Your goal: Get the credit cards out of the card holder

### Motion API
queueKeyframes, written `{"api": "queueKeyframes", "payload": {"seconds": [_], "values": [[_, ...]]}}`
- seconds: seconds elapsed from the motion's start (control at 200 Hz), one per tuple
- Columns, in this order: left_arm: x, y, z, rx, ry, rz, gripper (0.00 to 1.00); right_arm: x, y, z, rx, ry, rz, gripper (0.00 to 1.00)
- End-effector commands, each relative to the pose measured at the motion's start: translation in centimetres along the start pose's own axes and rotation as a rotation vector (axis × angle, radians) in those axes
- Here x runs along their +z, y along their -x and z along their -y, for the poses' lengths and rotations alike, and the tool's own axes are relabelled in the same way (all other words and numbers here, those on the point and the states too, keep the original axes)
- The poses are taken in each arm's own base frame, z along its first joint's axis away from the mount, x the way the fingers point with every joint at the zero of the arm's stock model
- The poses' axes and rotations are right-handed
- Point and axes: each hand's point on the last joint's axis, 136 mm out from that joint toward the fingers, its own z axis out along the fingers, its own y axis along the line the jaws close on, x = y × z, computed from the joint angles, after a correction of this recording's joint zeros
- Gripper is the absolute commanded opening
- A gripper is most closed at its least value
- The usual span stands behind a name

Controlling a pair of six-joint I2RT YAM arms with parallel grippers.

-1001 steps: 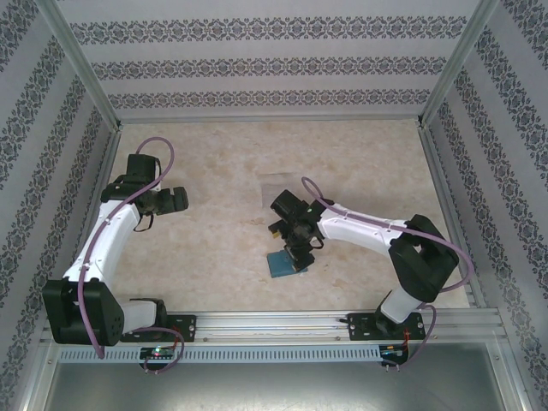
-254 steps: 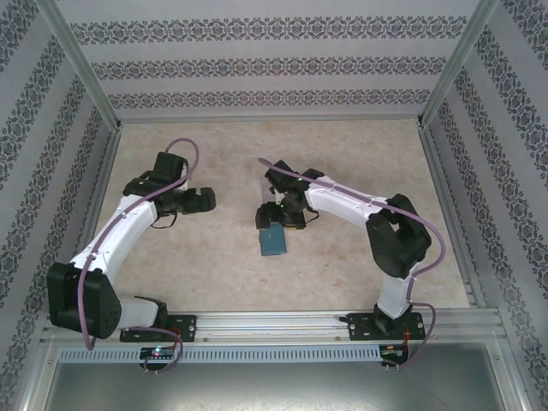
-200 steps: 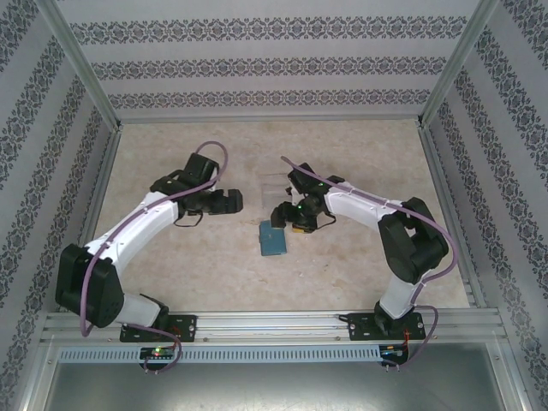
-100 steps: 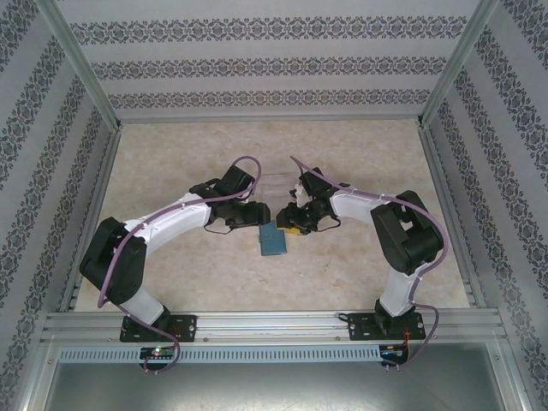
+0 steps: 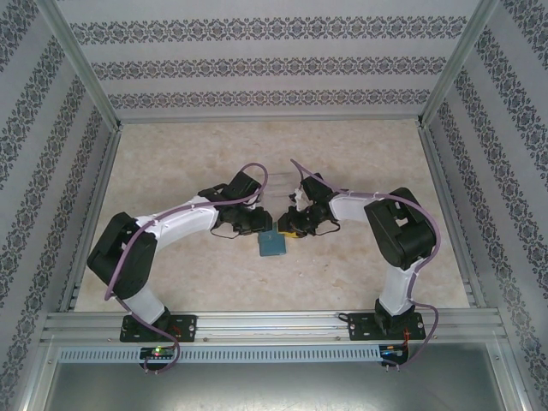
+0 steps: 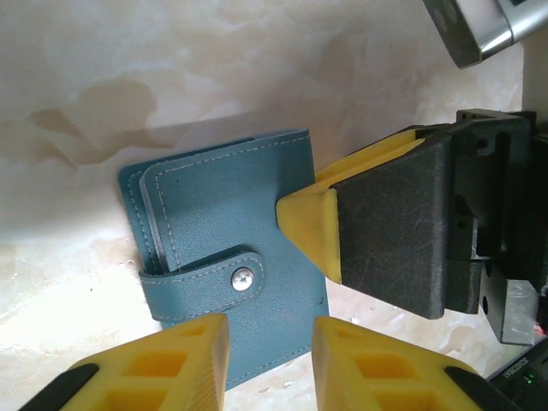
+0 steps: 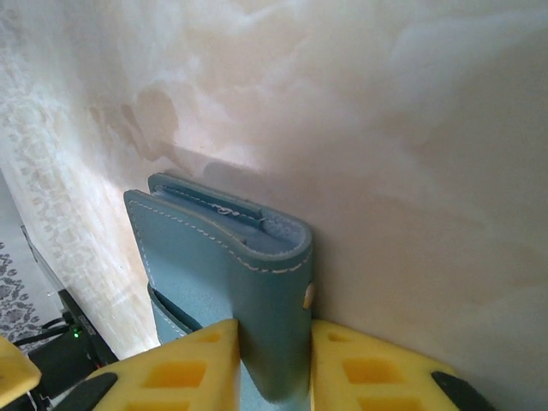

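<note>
The teal-blue card holder [image 5: 274,244] lies on the marbled table [image 5: 188,154] between my two grippers, its snap tab [image 6: 214,278] fastened. My right gripper [image 7: 274,364] is shut on the holder's edge, one yellow finger pressing on each side. In the left wrist view one of its fingertips [image 6: 310,224] sits on the holder's [image 6: 231,214] right edge. My left gripper [image 6: 270,360] hovers over the holder's lower corner. Its fingers stand a narrow gap apart and grip nothing. The credit cards are hidden inside the holder [image 7: 248,257].
A clear plastic piece [image 5: 276,183] lies just behind the grippers. Patterned walls and metal posts [image 5: 81,64] enclose the table on three sides. Both arms arch inward to the middle, the left arm [image 5: 171,224] from the left and the right arm [image 5: 385,218] from the right.
My left arm has swung right to the card holder while its fingers narrowed. My right gripper has closed on the holder's edge. The holder has moved a little back and to the left.
</note>
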Motion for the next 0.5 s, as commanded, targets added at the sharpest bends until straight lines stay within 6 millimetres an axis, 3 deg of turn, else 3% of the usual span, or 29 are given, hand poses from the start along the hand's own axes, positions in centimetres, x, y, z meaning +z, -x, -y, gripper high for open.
{"api": "queueKeyframes", "payload": {"seconds": [0.0,0.495], "values": [[1.1,-0.9,0.1,0.001,-0.005,-0.03,0.28,0.5,-1.0,0.5,0.018,-0.015,-0.002,0.23],[3.7,-2.7,-1.7,0.077,0.203,-0.127,0.26,1.0,-1.5,0.1,0.035,-0.018,0.007,0.19]]}}
